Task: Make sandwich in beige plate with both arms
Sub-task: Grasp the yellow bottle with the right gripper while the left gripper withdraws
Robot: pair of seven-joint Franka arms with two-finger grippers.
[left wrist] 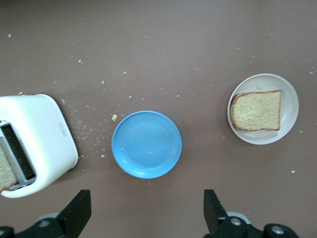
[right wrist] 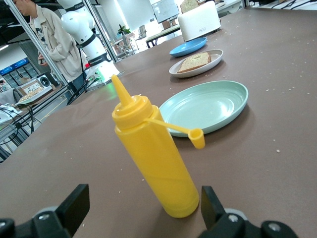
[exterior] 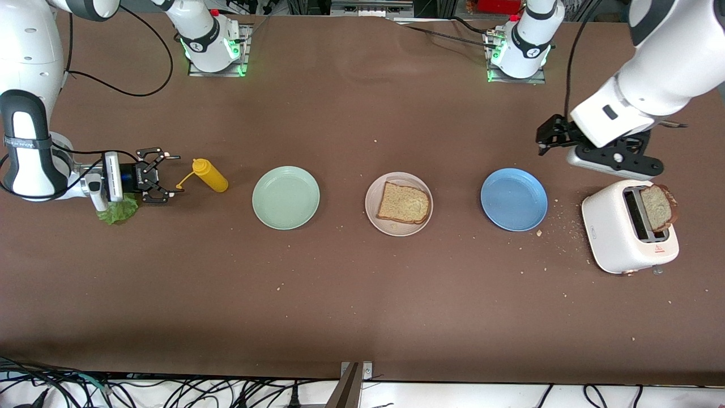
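One slice (exterior: 403, 203) is laid on the beige plate (exterior: 374, 211); lettuce (exterior: 118, 209) and toaster slice (exterior: 659, 207) remain unplaced. Left gripper (exterior: 545, 137) is poised over the table beside the toaster (exterior: 614, 238), jaws spread, nothing held; right gripper (exterior: 160, 175) is facing the bottle (exterior: 210, 175), jaws spread.

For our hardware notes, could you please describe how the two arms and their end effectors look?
Both arms are white, rounded Franka links with black joint bands and trailing black cables. The right end effector and the left end effector are black, each with two fingers. Green lights glow at both bases.

Robotics lab: bolted arm bases (exterior: 210, 42).
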